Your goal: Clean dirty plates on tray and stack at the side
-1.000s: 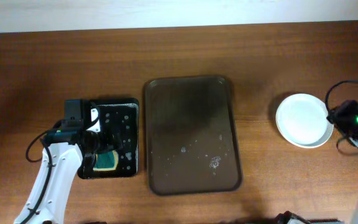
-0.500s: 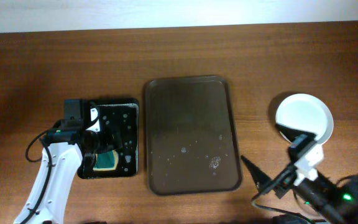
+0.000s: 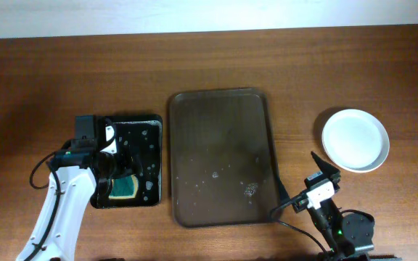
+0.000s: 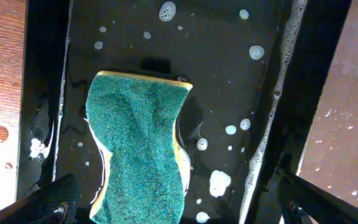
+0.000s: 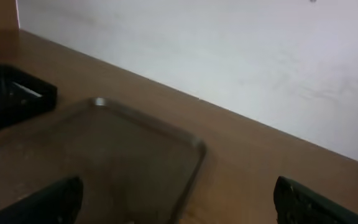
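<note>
left tool [image 4: 179, 202] wide, over sponge [image 4: 138, 143] in black tray [image 4: 229, 74] | right tool [image 3: 294, 170] wide, empty, brown tray [image 3: 216, 130] just ahead | plates [image 3: 355, 140] on worktop [image 3: 49, 72] to its right

The wooden table [image 3: 49, 72] carries the brown tray [image 3: 220, 145] at centre, a black tray [image 3: 148, 138] at nine o'clock, the plates [image 3: 354, 139] at three o'clock.

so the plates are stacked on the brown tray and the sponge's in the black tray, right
Not quite: the overhead view shows the plates on the table, to the right of the brown tray, not on it. The sponge is in the black tray.
</note>
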You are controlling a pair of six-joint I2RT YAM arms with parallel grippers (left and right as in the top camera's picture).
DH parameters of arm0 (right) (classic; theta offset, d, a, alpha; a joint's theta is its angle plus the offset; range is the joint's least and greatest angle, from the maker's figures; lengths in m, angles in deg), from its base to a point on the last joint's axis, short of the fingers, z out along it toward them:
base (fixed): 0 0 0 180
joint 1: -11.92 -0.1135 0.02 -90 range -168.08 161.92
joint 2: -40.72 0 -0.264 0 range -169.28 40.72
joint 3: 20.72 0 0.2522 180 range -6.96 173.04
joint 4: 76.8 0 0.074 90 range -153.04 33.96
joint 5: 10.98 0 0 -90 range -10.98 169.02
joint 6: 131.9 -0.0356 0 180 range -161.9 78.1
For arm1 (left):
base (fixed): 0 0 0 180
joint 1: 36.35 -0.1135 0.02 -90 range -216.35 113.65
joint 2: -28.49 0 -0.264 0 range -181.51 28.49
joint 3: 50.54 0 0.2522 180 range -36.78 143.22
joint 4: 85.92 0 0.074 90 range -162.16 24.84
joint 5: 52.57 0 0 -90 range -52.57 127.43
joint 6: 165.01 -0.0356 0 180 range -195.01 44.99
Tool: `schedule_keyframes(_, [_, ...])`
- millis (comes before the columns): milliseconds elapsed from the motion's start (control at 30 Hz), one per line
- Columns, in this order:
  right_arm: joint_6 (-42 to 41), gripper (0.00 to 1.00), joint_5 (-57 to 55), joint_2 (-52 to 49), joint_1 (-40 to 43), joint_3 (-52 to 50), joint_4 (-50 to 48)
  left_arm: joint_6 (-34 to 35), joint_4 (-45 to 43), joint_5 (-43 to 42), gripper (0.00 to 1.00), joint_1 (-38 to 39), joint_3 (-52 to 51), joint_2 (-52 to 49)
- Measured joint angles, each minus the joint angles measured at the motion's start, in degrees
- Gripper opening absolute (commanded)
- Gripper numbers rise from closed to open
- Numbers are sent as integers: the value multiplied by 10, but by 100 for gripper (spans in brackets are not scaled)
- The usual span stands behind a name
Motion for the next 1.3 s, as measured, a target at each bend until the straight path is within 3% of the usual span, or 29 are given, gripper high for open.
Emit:
schedule_keyframes(233, [0,99,0,0,0,0,0,0,-3,1,99,4,-7,33])
schedule_keyframes(300, [0,99,0,0,0,0,0,0,-3,2,99,21,-38,169])
schedule_keyframes(467, [0,99,0,0,0,0,0,0,-126,5,99,36,-150,566])
schedule_keyframes(600, [0,99,-1,0,0,0,0,-2,-286,4,99,39,-324,739])
schedule_keyframes(767, [0,99,-2,0,0,0,0,-2,-452,2,100,39,-479,774])
schedule_keyframes(1300, [0,99,-2,0,0,0,0,-2,-421,9,99,44,-498,774])
